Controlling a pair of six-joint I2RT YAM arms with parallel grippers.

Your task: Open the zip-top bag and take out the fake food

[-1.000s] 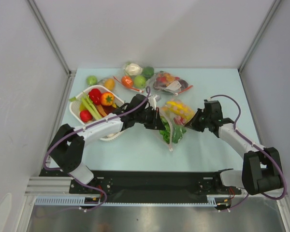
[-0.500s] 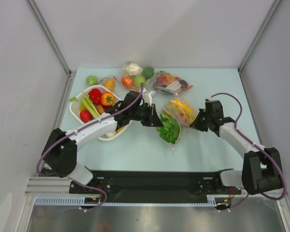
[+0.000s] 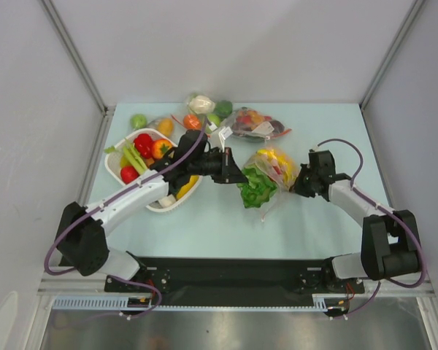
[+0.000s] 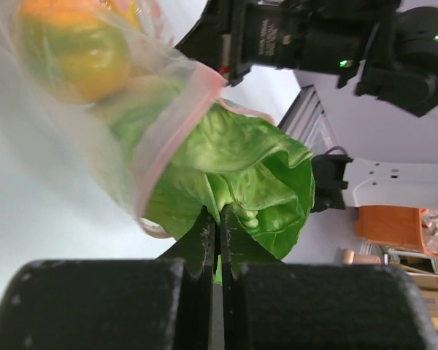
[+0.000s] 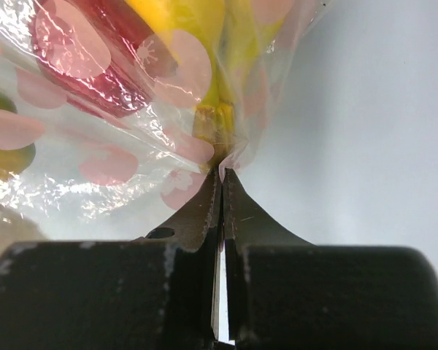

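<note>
The zip-top bag [image 3: 277,169] lies mid-table, clear with pink spots, its pinkish zip strip [image 4: 177,125] open. My left gripper [image 3: 239,177] is shut on the leafy green lettuce [image 3: 256,187], which is mostly out of the bag mouth; the lettuce fills the left wrist view [image 4: 252,175], with an orange-yellow fruit [image 4: 77,49] still inside the bag. My right gripper [image 3: 298,184] is shut on the bag's far edge [image 5: 220,162]. The yellow banana bunch [image 3: 271,162] and a red piece [image 5: 106,55] show through the plastic.
A white basket [image 3: 128,149] with red peppers, a tomato and a leek stands at left, under my left arm. Two other clear bags [image 3: 255,125] and loose fruit [image 3: 138,120] lie along the back of the table.
My left gripper has moved up, drawing the lettuce out of the bag mouth. The right gripper has kept its hold on the bag, which shifted slightly.
</note>
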